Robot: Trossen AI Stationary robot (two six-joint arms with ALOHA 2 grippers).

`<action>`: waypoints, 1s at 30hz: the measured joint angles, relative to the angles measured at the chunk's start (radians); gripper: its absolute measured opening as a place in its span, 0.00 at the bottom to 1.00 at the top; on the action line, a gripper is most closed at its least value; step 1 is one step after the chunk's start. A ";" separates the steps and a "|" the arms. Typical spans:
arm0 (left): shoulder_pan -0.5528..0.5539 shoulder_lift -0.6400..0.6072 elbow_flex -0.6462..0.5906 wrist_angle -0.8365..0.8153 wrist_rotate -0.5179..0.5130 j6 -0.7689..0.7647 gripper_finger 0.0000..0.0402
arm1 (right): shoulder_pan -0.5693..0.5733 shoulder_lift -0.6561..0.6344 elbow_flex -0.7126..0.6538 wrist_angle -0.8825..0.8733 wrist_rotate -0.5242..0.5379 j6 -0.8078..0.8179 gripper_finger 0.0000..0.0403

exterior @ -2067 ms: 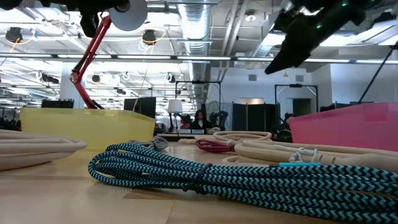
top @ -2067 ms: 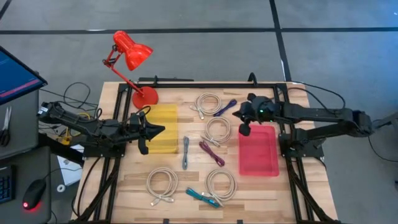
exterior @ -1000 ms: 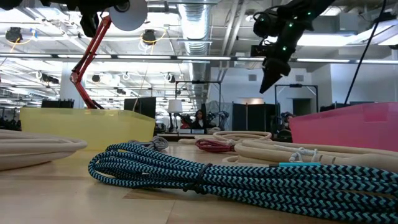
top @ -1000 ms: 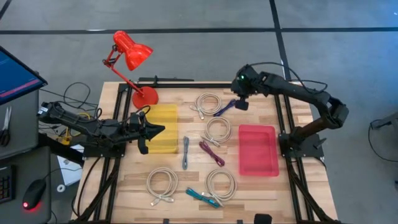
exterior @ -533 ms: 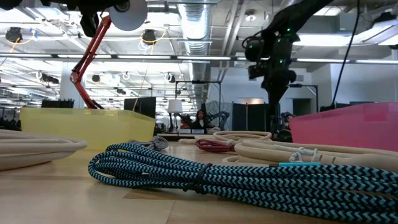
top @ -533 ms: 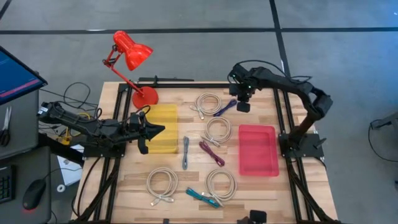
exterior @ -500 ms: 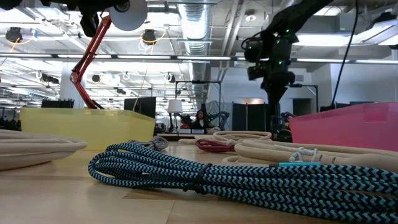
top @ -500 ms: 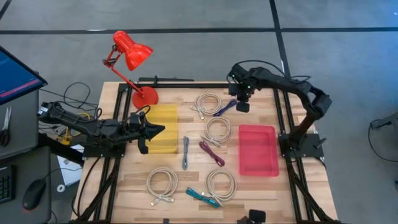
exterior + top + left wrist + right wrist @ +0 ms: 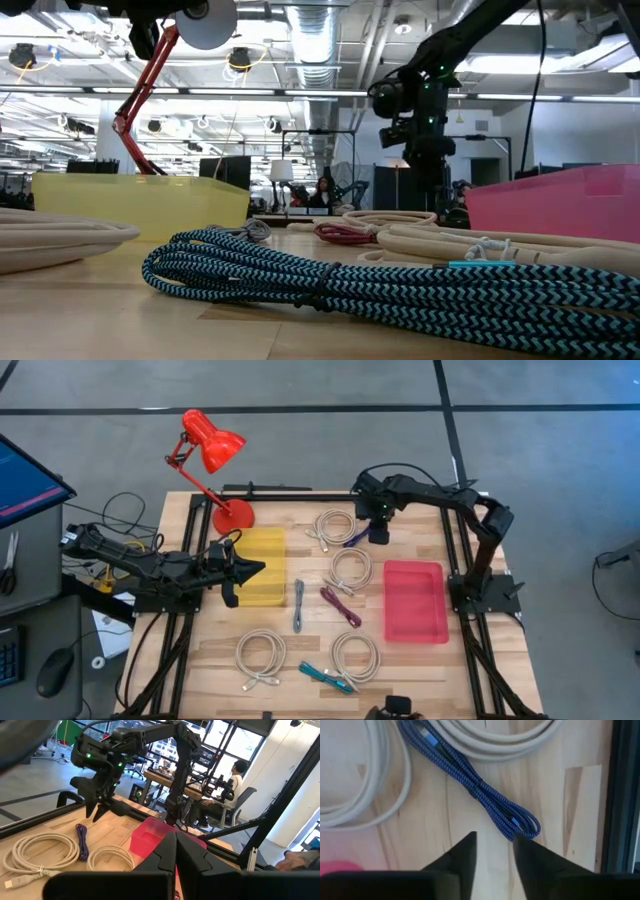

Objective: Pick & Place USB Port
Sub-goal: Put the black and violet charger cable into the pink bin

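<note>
Wooden table (image 9: 420, 660): right gripper (image 9: 492, 851) (parted) over blue cable (image 9: 470, 782), ends overlapped.

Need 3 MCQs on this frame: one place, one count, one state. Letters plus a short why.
1. The right gripper hangs over:
A. the yellow bin
B. the blue braided cable
C. the teal cable

2. Cream cable coils on the table:
A. two
B. four
C. six

3. The pink bin holds:
A. nothing visible
B. a cream coil
C. the lamp

Answers:
1 B, the right wrist view shows the blue braided cable just ahead of its open jaws.
2 B, the high view shows four.
3 A, its floor looks bare from above.
</note>
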 joint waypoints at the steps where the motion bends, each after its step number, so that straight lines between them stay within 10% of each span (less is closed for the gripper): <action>1: 0.000 0.000 0.000 0.000 0.000 0.000 0.01 | 0.000 0.006 0.000 0.003 0.003 -0.001 0.34; 30: 0.000 0.000 0.000 -0.001 0.000 0.003 0.02 | -0.001 0.140 -0.002 0.122 0.020 0.009 0.37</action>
